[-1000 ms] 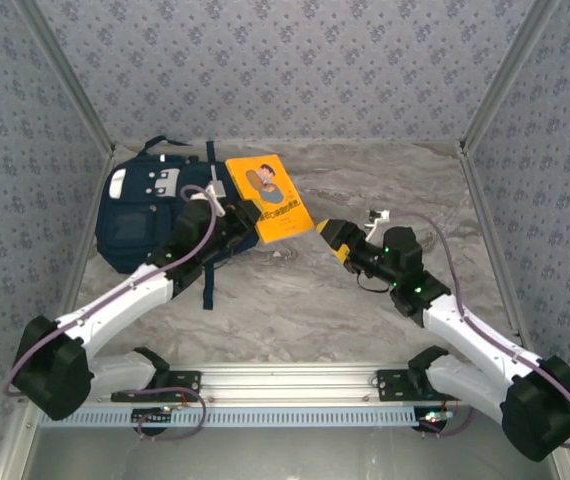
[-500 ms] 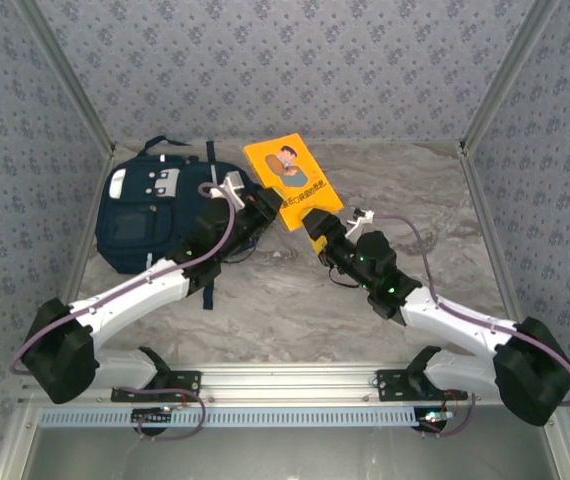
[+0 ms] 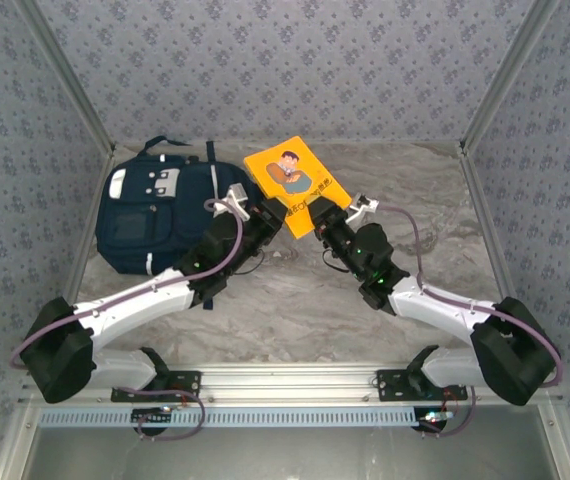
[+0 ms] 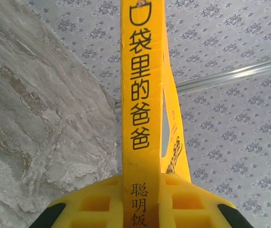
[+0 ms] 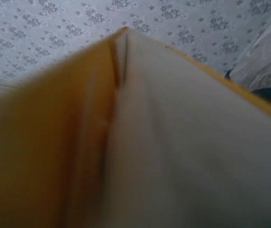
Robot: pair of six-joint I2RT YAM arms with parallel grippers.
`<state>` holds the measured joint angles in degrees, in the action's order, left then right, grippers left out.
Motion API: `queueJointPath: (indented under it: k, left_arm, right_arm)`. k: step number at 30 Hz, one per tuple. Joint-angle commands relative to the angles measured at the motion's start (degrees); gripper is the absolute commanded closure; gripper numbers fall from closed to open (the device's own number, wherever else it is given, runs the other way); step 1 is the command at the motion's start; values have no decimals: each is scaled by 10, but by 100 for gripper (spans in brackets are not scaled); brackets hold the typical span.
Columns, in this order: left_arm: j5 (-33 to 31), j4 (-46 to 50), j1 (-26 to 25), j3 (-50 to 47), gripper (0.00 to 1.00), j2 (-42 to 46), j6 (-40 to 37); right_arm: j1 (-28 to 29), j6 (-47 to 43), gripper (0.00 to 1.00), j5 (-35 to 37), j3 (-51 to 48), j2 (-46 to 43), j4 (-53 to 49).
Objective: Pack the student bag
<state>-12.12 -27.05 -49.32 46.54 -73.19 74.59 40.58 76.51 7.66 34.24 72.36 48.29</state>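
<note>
Top external: left gripper point(image 3: 268, 216) clamps the yellow book point(image 3: 295, 183) beside the student bag point(image 3: 150, 218) — right gripper point(image 3: 328, 228) at its corner, grip unclear.

The navy student bag point(image 3: 145, 225) with white trim lies flat, front up, apparently closed.
</note>
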Motion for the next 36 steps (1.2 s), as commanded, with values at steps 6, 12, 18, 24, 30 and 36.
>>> queueJointPath:
  k: [6, 12, 18, 24, 30, 36]
  left_arm:
    - [4, 44, -4, 24, 65, 13, -74]
    - [36, 285, 96, 89, 40, 34, -222]
    - [124, 383, 224, 159, 39, -44, -345]
    - [163, 469, 287, 258, 41, -158, -446]
    - [136, 520, 307, 325, 47, -261, -454]
    - [113, 509, 312, 327, 48, -282, -464]
  right_arm:
    - [-37, -73, 100, 37, 26, -107, -154]
    - [-115, -144, 100, 8, -3, -235, -386]
    - [-192, -172, 100, -71, -63, -325, -449]
    - [-211, -199, 100, -107, -79, -358, -489]
    - [-222, -201, 100, -137, -88, -362, -494]
    - [-225, -197, 100, -147, -107, -368, -491]
